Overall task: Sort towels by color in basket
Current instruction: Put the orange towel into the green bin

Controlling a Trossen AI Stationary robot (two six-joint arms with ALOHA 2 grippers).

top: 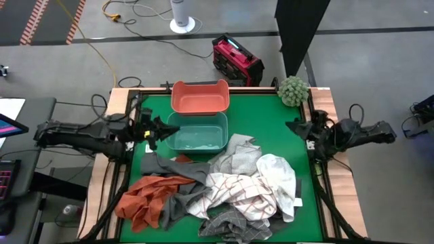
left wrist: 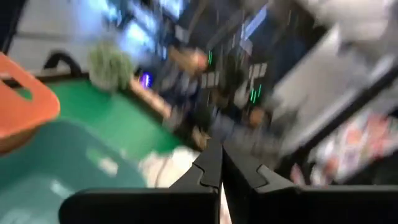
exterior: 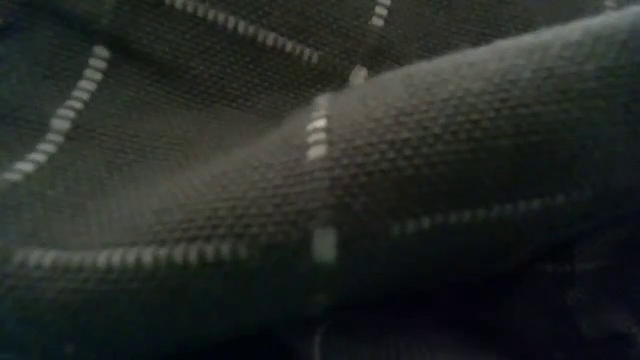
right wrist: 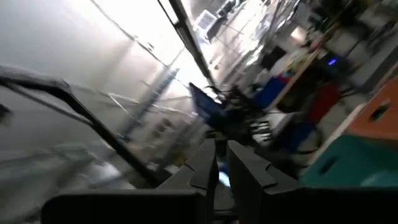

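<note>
Several towels lie heaped on the near half of the green table: a rust-orange one (top: 150, 197), a dark grey one (top: 182, 170), a white one (top: 279, 177), a cream checked one (top: 230, 191) and a grey-checked one (top: 234, 227). The grey-checked cloth (exterior: 320, 200) fills the low view. A teal tub (top: 196, 133) and an orange tub (top: 200, 97) stand at the far middle. My left gripper (top: 158, 129) is shut and empty beside the teal tub's left wall, and it also shows in its wrist view (left wrist: 219, 163). My right gripper (top: 297, 127) is part open and empty at the table's right edge, and it also shows in its wrist view (right wrist: 219, 155).
A fuzzy green ball (top: 293, 90) sits at the far right corner. The teal tub (left wrist: 56, 168) and the orange tub (left wrist: 25, 99) show in the left wrist view. Bare green table (top: 271, 122) lies between the tubs and my right gripper.
</note>
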